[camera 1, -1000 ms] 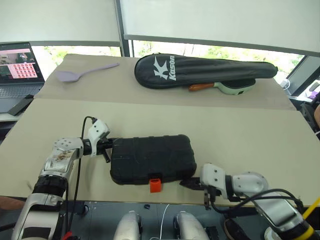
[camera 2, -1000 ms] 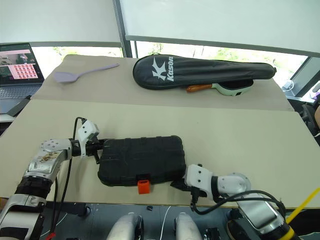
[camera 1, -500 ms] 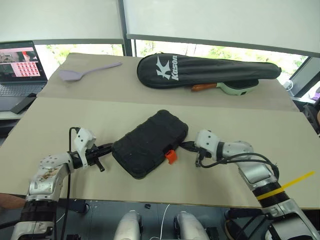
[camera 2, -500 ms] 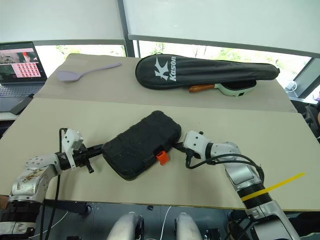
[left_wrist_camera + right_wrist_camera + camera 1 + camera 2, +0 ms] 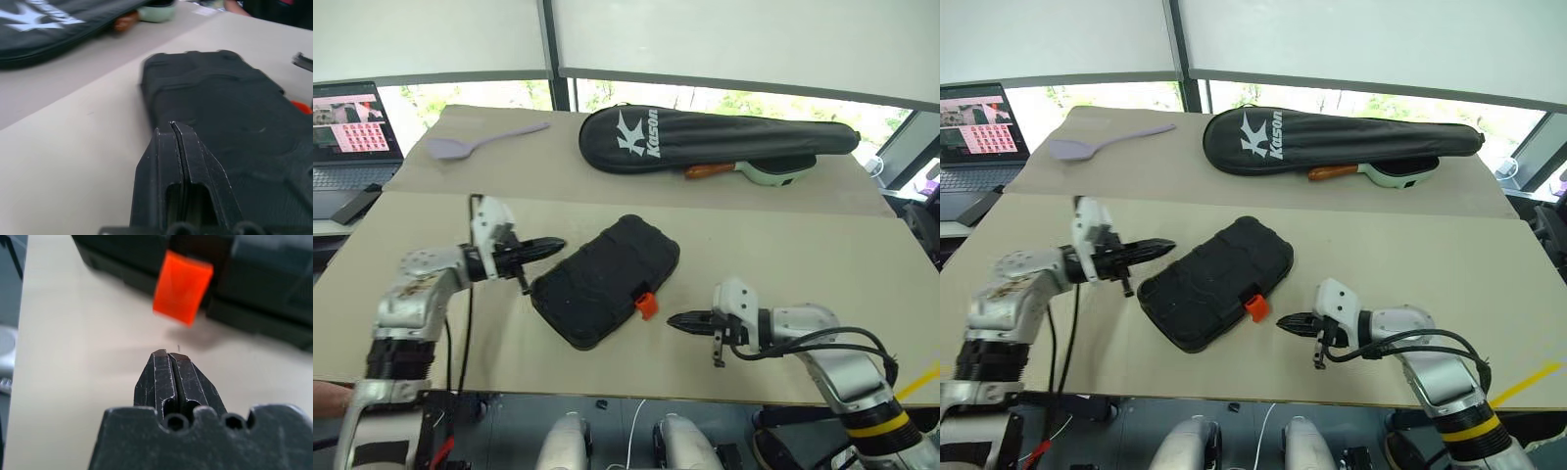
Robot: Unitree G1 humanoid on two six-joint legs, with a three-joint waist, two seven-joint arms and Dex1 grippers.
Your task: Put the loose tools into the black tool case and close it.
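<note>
The black tool case lies closed and turned diagonally on the beige table, its orange latch sticking out on the near right side. My left gripper is shut and empty, raised just off the case's left far corner. My right gripper is shut and empty too, pointing left at the latch from a short gap away. In the right wrist view the latch hangs loose ahead of the shut fingertips. In the left wrist view the case lid lies beyond the shut fingertips. The loose tools are hidden.
A long black Kason racket bag lies at the back, with an orange-handled tool and a pale green object at its near edge. A lilac spatula lies back left. A laptop stands off the table's left edge.
My left gripper rose and swung right to the case's far left corner. My right gripper pulled back from the case's right end toward the near edge. The case has hardly moved.
</note>
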